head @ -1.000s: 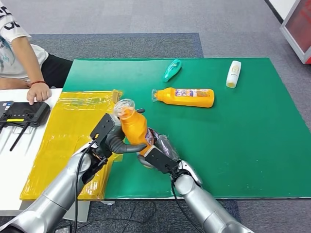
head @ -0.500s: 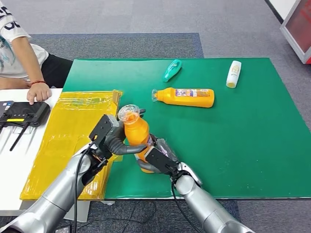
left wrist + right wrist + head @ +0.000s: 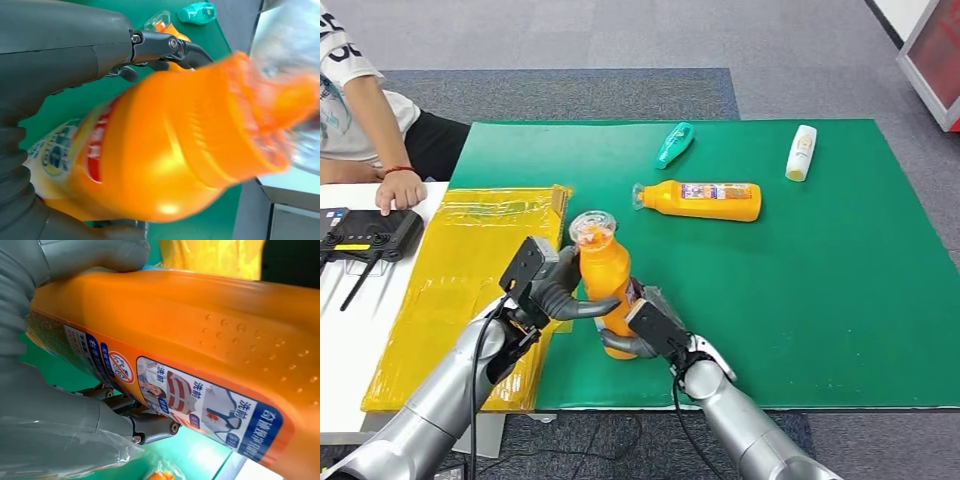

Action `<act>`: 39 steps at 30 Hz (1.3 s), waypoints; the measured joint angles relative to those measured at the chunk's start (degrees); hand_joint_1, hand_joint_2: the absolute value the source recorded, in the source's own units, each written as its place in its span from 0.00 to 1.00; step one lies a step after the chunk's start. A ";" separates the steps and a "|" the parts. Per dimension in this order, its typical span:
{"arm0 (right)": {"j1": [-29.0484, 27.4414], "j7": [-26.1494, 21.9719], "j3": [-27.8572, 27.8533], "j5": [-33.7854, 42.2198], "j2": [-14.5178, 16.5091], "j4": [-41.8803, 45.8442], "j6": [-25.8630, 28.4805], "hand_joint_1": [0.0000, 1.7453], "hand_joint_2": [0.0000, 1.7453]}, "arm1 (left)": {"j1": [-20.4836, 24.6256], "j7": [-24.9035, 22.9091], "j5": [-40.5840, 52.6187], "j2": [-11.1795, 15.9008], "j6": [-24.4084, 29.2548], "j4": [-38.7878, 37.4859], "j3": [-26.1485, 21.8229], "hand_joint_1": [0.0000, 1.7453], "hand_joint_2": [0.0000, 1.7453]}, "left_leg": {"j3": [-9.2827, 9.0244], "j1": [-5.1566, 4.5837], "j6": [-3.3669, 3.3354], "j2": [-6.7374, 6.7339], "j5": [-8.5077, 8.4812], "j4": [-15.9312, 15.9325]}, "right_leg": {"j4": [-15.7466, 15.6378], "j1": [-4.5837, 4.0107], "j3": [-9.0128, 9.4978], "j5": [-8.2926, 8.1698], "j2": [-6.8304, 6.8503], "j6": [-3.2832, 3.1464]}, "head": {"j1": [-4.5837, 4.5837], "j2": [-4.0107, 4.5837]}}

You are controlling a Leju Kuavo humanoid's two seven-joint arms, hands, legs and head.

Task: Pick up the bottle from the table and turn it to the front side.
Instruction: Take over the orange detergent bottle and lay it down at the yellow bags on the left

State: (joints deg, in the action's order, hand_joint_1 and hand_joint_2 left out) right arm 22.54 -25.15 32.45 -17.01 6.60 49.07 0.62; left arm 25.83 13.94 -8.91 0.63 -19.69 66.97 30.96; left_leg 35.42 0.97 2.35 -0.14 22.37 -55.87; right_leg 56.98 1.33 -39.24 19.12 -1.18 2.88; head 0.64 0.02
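The orange bottle stands nearly upright near the front edge of the green mat, its clear cap on top with orange showing through it; whether that is liquid or just the neck I cannot tell. Only the right hand grasps it: the left hand is open around its upper body, and the right hand clasps the lower part, the base showing below its finger, but I cannot say if it touches the mat. In the left wrist view the bottle is blurred and its label hard to read; the right wrist view shows the label with small printed pictures, cut off at the edge. Farther back lie a second orange bottle, a teal bottle and a white bottle. A yellow bag lies to the left. Since a second ago the held bottle has tipped from leaning left to nearly upright and shifted slightly right.
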 joint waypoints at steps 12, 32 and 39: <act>-1.53 -1.30 -1.22 2.21 -0.04 5.00 -0.85 1.00 1.00 | -0.16 0.92 -0.28 0.01 0.13 0.00 -0.54 0.00 1.00 | 0.00 0.00 0.00 0.00 0.00 0.00 | 0.00 0.00 0.00 0.00 0.00 0.00 | 0.01 0.00; -1.57 -0.94 -0.53 -0.09 0.58 4.99 0.31 1.00 1.00 | 1.15 1.67 -1.41 -1.69 0.03 0.00 -1.02 0.00 1.00 | 0.00 0.00 0.00 0.00 0.00 0.00 | 0.00 0.00 0.00 0.00 0.00 0.00 | 0.01 0.00; -1.56 -0.73 0.11 -0.52 0.63 4.91 0.86 1.00 1.00 | 1.18 1.64 -1.86 -1.98 0.21 0.00 -1.01 0.00 1.00 | 0.00 0.00 0.00 0.00 0.00 0.00 | 0.00 0.00 0.00 0.00 0.00 0.00 | 0.01 0.00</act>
State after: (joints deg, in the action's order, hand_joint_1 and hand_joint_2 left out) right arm 20.99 -25.88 32.56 -17.53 7.23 53.99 1.48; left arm 27.01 15.58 -10.76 -1.35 -19.47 66.97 29.94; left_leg 35.43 0.97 2.35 -0.15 22.38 -55.87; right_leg 56.98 1.33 -39.24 19.12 -1.18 2.88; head 0.65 0.02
